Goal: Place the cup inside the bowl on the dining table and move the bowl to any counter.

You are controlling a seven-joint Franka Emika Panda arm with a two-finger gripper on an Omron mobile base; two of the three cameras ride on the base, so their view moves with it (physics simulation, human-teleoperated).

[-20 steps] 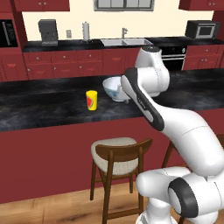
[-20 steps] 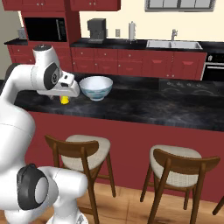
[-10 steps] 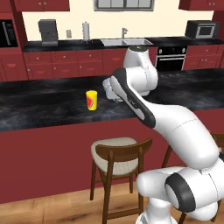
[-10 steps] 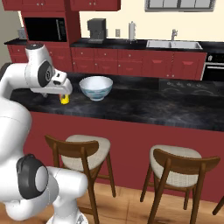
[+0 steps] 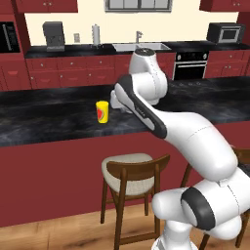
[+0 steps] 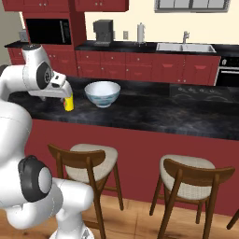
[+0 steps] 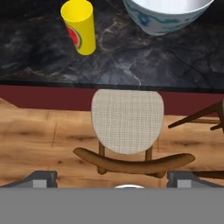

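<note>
Black marbled stone runs the length of the island counter [image 5: 49, 117], and both task things stand on it for a plain reason: the first step is not yet done. The cup [image 5: 102, 112] sits upright near the front edge, its open mouth up and its red mark facing the stools, so a grip from the side or from above should both be open to me. The bowl [image 6: 102, 93] stands just beside it on its narrow foot, the two apart and not touching – close enough that the cup needs only a short lift and carry. My tool [image 7: 112, 179] hangs in front of the counter, short of the cup, with its jaws spread wide and nothing between them; I judge that is the ready stance for closing around the cup's round wall. In the hand view the cup lies off toward the upper left while a stool [image 7: 127, 120] below the front edge sits dead ahead, so I reckon the tool is not lined up on the cup yet. Behind, the sink counter [image 5: 88, 49] with its steel sink [image 5: 141, 47] is where I would take the bowl – later.
</note>
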